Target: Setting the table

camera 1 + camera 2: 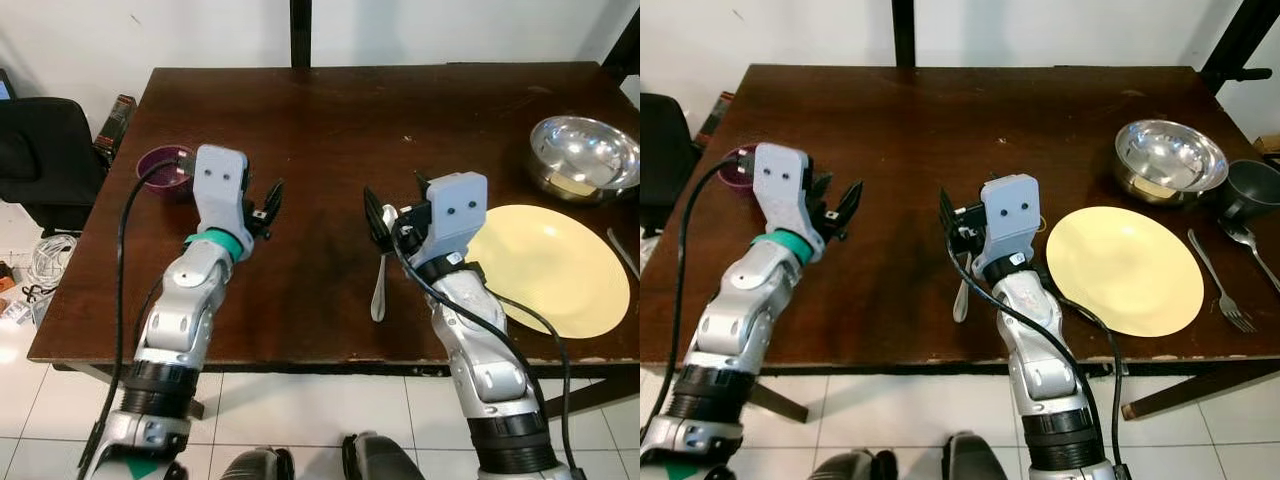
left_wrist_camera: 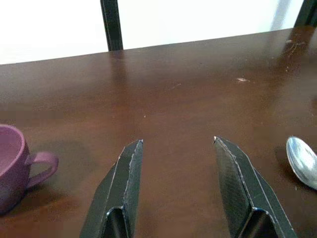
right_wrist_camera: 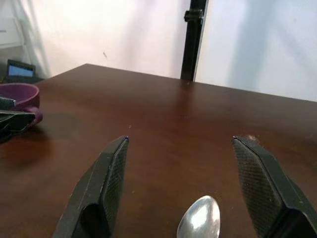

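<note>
A silver spoon (image 1: 378, 290) lies on the dark wooden table (image 1: 330, 120) near its front edge, bowl end pointing away from me. My right gripper (image 1: 398, 202) hovers open just above the spoon's bowl (image 3: 200, 223), which shows between the two fingers. A yellow plate (image 1: 545, 268) lies to the right of the spoon. My left gripper (image 1: 270, 200) is open and holds nothing, over bare table to the right of a purple cup (image 1: 165, 168). The cup's handle (image 2: 42, 161) points toward the left gripper.
A steel bowl (image 1: 585, 155) stands behind the plate, with a dark grey mug (image 1: 1252, 190) to its right. A fork (image 1: 1220, 270) and another spoon (image 1: 1245, 238) lie right of the plate. A black chair (image 1: 45, 160) stands left of the table.
</note>
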Motion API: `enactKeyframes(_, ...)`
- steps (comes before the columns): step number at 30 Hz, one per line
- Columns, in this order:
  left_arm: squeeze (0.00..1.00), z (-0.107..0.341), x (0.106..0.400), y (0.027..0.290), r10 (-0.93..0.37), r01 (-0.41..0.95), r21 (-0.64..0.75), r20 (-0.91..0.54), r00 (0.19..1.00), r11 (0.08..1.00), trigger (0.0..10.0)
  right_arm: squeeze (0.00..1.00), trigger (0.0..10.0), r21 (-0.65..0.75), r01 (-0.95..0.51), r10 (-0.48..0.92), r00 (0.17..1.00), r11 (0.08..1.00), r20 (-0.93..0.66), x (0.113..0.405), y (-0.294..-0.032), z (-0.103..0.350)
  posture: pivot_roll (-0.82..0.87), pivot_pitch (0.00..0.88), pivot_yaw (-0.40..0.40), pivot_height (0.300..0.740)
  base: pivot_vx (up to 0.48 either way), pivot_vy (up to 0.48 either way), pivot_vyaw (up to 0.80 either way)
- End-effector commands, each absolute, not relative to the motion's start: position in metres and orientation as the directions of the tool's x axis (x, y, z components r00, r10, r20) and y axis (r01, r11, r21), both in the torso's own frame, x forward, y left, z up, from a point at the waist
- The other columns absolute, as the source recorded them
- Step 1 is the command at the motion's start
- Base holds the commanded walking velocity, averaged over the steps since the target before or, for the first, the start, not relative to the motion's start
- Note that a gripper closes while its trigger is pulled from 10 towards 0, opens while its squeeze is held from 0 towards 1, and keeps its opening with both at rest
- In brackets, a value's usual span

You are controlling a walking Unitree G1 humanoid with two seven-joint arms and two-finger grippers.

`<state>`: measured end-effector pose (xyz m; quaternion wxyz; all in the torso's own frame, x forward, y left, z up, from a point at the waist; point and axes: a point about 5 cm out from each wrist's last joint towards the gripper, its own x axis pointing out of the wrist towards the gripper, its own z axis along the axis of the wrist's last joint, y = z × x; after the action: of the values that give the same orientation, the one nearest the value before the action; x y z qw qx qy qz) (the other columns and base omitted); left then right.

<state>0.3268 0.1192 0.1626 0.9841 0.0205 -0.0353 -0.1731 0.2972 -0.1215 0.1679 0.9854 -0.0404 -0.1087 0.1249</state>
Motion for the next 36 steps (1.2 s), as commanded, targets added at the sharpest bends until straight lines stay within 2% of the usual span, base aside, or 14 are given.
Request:
enactKeyframes(1, 0.00, 0.151, 0.324, 0.118, -0.363, 0.360, 0.073, 0.025, 0.932, 0.930, 10.0, 0.00, 10.0, -0.100, -0.233, 0.246, 0.958, 0.967, 0.146, 0.296, -0.125, 0.157, -0.13, 0.009, 0.049, 0.740, 0.000, 0.000, 0.00)
enactKeyframes(6, 0.00, 0.143, 0.321, 0.116, -0.377, 0.375, 0.112, -0.006, 0.926, 0.920, 10.0, 0.00, 10.0, -0.117, -0.201, 0.202, 0.979, 0.973, -0.004, 0.303, -0.130, 0.135, -0.15, 0.031, 0.045, 0.740, 0.000, 0.000, 0.00)
enactKeyframes(11, 0.00, 0.143, 0.322, 0.117, -0.372, 0.370, 0.137, -0.010, 0.928, 0.919, 10.0, 0.00, 10.0, -0.127, -0.188, 0.184, 0.982, 0.974, -0.042, 0.307, -0.130, 0.129, -0.15, 0.039, 0.041, 0.740, 0.000, 0.000, 0.00)
enactKeyframes(15, 0.00, 0.143, 0.323, 0.121, -0.353, 0.350, 0.178, -0.013, 0.935, 0.920, 10.0, 0.00, 10.0, -0.138, -0.173, 0.154, 0.978, 0.975, -0.138, 0.313, -0.127, 0.118, -0.15, 0.053, 0.030, 0.740, 0.000, 0.000, 0.00)
enactKeyframes(16, 0.00, 0.143, 0.323, 0.123, -0.345, 0.342, 0.185, -0.013, 0.938, 0.921, 10.0, 0.54, 10.0, -0.146, -0.165, 0.138, 0.974, 0.975, -0.180, 0.313, -0.128, 0.113, -0.16, 0.060, 0.026, 0.740, 0.000, 0.000, 0.00)
enactKeyframes(17, 0.00, 0.143, 0.323, 0.123, -0.345, 0.342, 0.185, -0.013, 0.938, 0.921, 10.0, 0.54, 10.0, -0.146, -0.165, 0.138, 0.974, 0.975, -0.180, 0.313, -0.128, 0.113, -0.16, 0.060, 0.026, 0.740, 0.000, 0.000, 0.00)
enactKeyframes(18, 0.00, 0.142, 0.322, 0.125, -0.341, 0.337, 0.187, -0.013, 0.940, 0.923, 10.0, 1.00, 10.0, -0.155, -0.169, 0.134, 0.968, 0.973, -0.214, 0.311, -0.128, 0.109, -0.17, 0.065, 0.025, 0.740, 0.000, 0.000, 0.00)
enactKeyframes(22, 0.00, 0.139, 0.320, 0.125, -0.336, 0.332, 0.186, -0.015, 0.942, 0.925, 10.0, 1.00, 10.0, -0.152, -0.199, 0.152, 0.950, 0.968, -0.271, 0.304, -0.125, 0.101, -0.17, 0.071, 0.024, 0.740, 0.000, 0.000, 0.00)
enactKeyframes(23, 0.00, 0.139, 0.321, 0.124, -0.335, 0.332, 0.185, -0.015, 0.942, 0.925, 10.0, 0.12, 10.0, -0.148, -0.208, 0.156, 0.940, 0.967, -0.302, 0.301, -0.122, 0.096, -0.17, 0.073, 0.025, 0.740, 0.000, 0.000, 0.00)
enactKeyframes(24, 0.00, 0.139, 0.321, 0.124, -0.335, 0.332, 0.185, -0.015, 0.942, 0.925, 10.0, 0.12, 10.0, -0.148, -0.208, 0.156, 0.940, 0.967, -0.302, 0.301, -0.122, 0.096, -0.17, 0.073, 0.025, 0.740, 0.000, 0.000, 0.00)
enactKeyframes(25, 0.00, 0.139, 0.321, 0.123, -0.334, 0.331, 0.184, -0.015, 0.942, 0.925, 10.0, 0.00, 10.0, -0.144, -0.211, 0.155, 0.933, 0.967, -0.326, 0.299, -0.121, 0.092, -0.17, 0.075, 0.027, 0.740, 0.000, 0.000, 0.00)
enactKeyframes(34, 0.00, 0.141, 0.323, 0.125, -0.326, 0.322, 0.189, -0.013, 0.945, 0.928, 10.0, 0.00, 10.0, -0.112, -0.170, 0.112, 0.911, 0.979, -0.397, 0.300, -0.120, 0.075, -0.16, 0.081, 0.038, 0.740, 0.000, 0.000, 0.00)
enactKeyframes(35, 0.00, 0.141, 0.323, 0.125, -0.325, 0.321, 0.189, -0.013, 0.946, 0.928, 10.0, 0.00, 9.5, -0.100, -0.175, 0.120, 0.906, 0.980, -0.407, 0.299, -0.118, 0.074, -0.16, 0.082, 0.039, 0.740, 0.000, 0.000, 0.00)
enactKeyframes(36, 0.00, 0.141, 0.323, 0.125, -0.323, 0.320, 0.189, -0.012, 0.946, 0.929, 10.0, 0.00, 3.0, -0.085, -0.182, 0.130, 0.897, 0.980, -0.421, 0.299, -0.117, 0.070, -0.16, 0.082, 0.038, 0.740, 0.000, 0.000, 0.00)
